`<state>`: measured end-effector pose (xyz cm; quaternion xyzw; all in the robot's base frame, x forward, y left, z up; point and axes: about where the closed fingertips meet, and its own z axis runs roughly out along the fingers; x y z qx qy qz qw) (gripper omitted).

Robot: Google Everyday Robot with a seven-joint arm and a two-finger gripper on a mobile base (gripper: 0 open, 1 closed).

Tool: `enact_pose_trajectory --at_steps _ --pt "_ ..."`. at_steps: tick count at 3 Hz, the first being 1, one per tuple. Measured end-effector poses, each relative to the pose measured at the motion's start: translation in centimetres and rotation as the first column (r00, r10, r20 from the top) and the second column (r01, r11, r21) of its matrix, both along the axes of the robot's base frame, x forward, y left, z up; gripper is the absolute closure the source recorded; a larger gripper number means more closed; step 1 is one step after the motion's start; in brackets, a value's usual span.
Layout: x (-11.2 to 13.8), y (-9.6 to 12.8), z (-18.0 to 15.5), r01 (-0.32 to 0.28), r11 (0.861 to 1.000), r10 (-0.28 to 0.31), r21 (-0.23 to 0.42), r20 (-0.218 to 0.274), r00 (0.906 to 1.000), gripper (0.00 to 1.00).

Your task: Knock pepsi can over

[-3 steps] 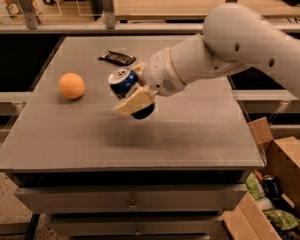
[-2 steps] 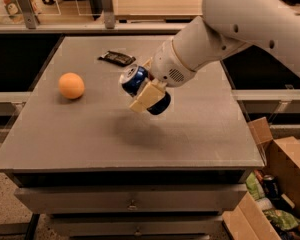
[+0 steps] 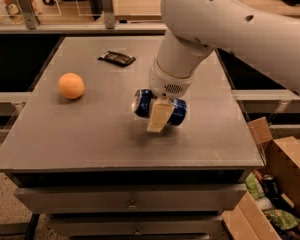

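The pepsi can (image 3: 177, 111) is dark blue with a silver end and lies sideways, its top pointing left, in my gripper (image 3: 159, 115). The gripper hangs from the white arm over the middle of the grey table (image 3: 90, 139). A cream-coloured finger (image 3: 159, 117) crosses the front of the can; the other finger is hidden behind it. The can is held just above the table surface, with a faint shadow under it.
An orange ball (image 3: 71, 85) rests on the table's left side. A flat black snack wrapper (image 3: 117, 58) lies near the far edge. An open cardboard box (image 3: 280, 184) with clutter stands on the floor at the right. Drawers run below the table front.
The arm has swung right and toward the table's front, carrying the can with it. The can has turned to lie more level. Ball and wrapper have not moved.
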<state>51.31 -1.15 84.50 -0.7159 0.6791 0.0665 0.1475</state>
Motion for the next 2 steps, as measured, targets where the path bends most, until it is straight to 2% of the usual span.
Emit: enact_pose_trajectory --at_steps 1,2 --pt "-0.2 -3.1 -0.9 0.032 0.981 -0.022 -0.190 0.053 0.9984 1.00" --pt "0.0 -5.9 -0.2 0.074 0.937 -0.039 -0.341 0.109 0.9933 0.82"
